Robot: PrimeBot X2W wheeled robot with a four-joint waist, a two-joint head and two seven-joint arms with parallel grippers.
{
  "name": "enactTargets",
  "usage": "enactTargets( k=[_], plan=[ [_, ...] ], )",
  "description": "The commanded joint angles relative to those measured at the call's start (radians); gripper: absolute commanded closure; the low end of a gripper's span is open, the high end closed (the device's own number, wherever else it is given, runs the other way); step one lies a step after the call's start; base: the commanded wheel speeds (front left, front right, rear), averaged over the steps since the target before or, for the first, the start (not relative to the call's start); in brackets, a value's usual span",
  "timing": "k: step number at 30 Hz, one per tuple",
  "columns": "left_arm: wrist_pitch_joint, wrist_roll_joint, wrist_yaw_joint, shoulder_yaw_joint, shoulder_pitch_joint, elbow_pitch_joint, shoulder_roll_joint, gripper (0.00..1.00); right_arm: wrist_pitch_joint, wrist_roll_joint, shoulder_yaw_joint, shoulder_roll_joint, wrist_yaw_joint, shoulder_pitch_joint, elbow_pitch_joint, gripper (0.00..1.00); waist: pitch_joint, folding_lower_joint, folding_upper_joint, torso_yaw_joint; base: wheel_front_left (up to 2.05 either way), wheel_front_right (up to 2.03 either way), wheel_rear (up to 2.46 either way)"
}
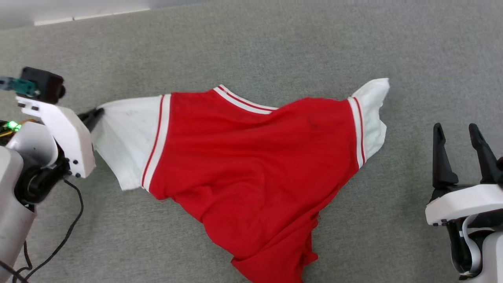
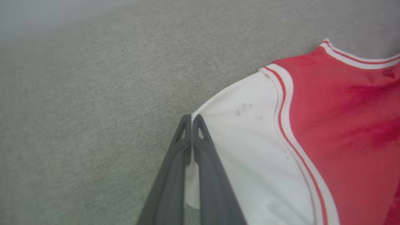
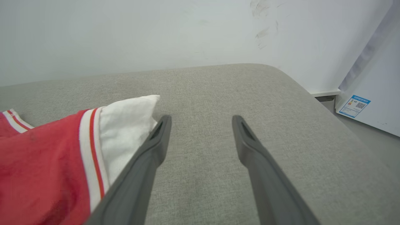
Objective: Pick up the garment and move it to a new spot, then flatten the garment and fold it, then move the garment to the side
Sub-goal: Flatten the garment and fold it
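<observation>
PrimeBot's left gripper (image 1: 93,115) is clenched on the outer tip of a white sleeve (image 2: 250,140) of the garment (image 1: 255,169), a red jersey w/ red-white striped trim. The jersey lies spread but rumpled across the middle of a grey fabric surface (image 1: 275,47). In the left wrist view the two dark fingers meet at their tips on the sleeve's edge, w/ a sliver of white cloth showing between them lower down. The neck trim faces the far side. The red body runs back toward the robot and bunches into folds at the bottom of the head view. The other sleeve (image 1: 371,114) pokes out crumpled on the robot's right. The right gripper (image 1: 456,126) is released, fingers wide apart w/ nothing between them, poised near that sleeve but apart from it. A black cable (image 1: 74,212) loops below the left arm, and a green light (image 1: 13,125) glows on it. Beyond the surface, right wrist view: a pale wall (image 3: 156,31) and a white panel w/ a blue-and-white label (image 3: 357,106).
</observation>
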Motion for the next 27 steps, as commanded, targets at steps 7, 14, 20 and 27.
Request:
enactTargets(
  k=[7, 14, 20, 27],
  plan=[
    [-0.171, 0.004, 0.028, 0.069, 0.008, 0.058, -0.016, 1.0, 0.048, -0.028, 0.002, 0.003, -0.001, 0.021, 0.007, 0.0, -0.052, 0.0, 0.0, 0.044, 0.0, 0.0, 0.0],
    [-0.26, -0.012, 0.029, 0.086, 0.11, 0.121, -0.018, 0.9, 0.119, -0.035, 0.011, -0.003, -0.001, 0.05, 0.018, 0.0, -0.091, 0.0, 0.0, 0.08, 0.0, 0.0, 0.0],
    [-0.397, 0.02, 0.013, 0.069, 0.169, 0.132, -0.062, 0.0, 0.162, -0.03, 0.034, -0.022, -0.001, 0.062, 0.011, 0.0, -0.122, 0.0, 0.0, 0.112, 0.0, 0.0, 0.0],
    [-0.648, 0.101, 0.032, 0.085, 0.241, 0.026, -0.088, 0.0, 0.226, -0.013, 0.061, -0.065, -0.001, 0.064, -0.022, 0.0, -0.173, 0.0, 0.0, 0.156, 0.0, 0.0, 0.0]
  ],
)
